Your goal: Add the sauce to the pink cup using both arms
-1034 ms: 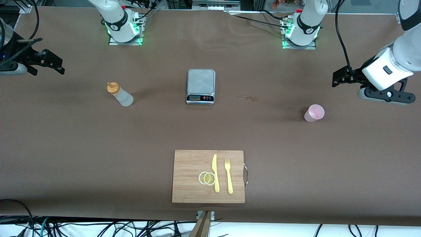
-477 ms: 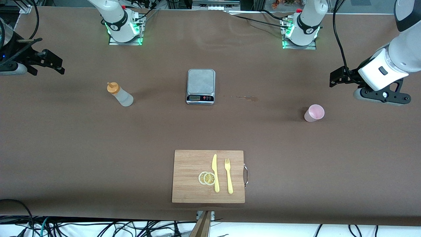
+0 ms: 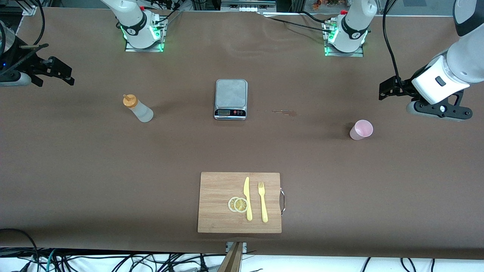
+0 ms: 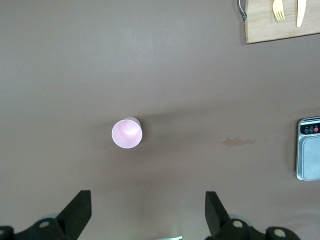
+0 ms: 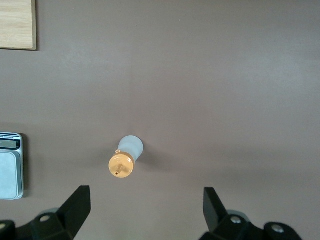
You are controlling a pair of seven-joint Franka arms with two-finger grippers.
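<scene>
Nearest, the cutting board [image 3: 239, 202] sits at the tabletop [image 3: 113, 170] edge. Farther than it, pink cup [image 3: 361, 130] and sauce [image 3: 137, 108] flank the scale [image 3: 231, 99], wide bare brown between. Left pincer [image 3: 386, 90] and right pincer [image 3: 60, 71] hang spread, empty.

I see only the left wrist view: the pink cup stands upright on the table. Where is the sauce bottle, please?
Observer: The sauce bottle stands upright toward the right arm's end of the table, apart from the scale.
Operator: Does the right claw hold it?
Observer: No. It is open, over bare table, holding nothing.
Operator: What else lies on the board?
Observer: Two lemon slices, beside the knife.
</scene>
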